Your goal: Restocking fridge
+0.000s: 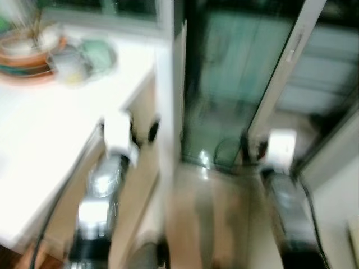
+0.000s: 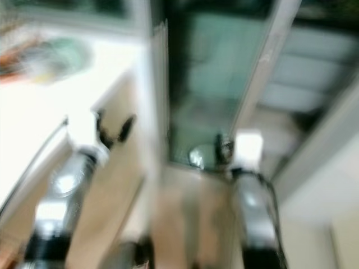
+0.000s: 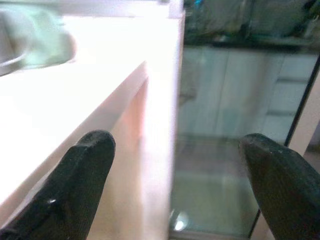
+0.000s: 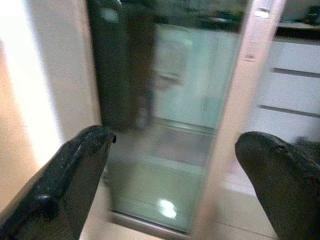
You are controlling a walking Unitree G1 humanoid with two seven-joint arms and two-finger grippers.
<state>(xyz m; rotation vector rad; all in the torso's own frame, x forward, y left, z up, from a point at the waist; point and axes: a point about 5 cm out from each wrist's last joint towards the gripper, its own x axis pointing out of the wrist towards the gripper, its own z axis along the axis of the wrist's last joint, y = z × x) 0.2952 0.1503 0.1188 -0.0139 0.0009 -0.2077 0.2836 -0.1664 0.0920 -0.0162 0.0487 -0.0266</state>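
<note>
Glass door point(image 1: 235, 84), greenish and reflective, ahead at centre; whether it belongs to the fridge cannot be told through the blur. Pale frame post point(image 1: 286, 73) leans along its right edge. White drawer fronts point(image 4: 295, 85) to the right of the post.

Left claw point(image 1: 143, 131): held out ahead on the left, just beside the right edge of the surface, black fingers point(image 3: 75, 185) spread apart, nothing between them. Silver left arm point(image 1: 98, 207) runs back toward the near edge.

Right claw point(image 1: 252, 150): held out ahead on the right, low before the glass door and the frame post, fingers point(image 4: 70, 180) spread apart, nothing between them. Silver right arm point(image 1: 291, 213) behind it.

White surface point(image 1: 50, 145): on the left, running from near to far, its beige side panel point(image 1: 143, 185) facing the floor.

Stack of dishes point(image 1: 28, 53): far left on the surface, orange and green rims; details blurred. Pale cup-like item point(image 1: 70, 64) just beside it, and a green-tinted cup point(image 1: 101, 53) to its right.

Floor point(image 1: 213, 224): pale, glossy, between the two arms, reaching to the foot of the glass door.
</note>
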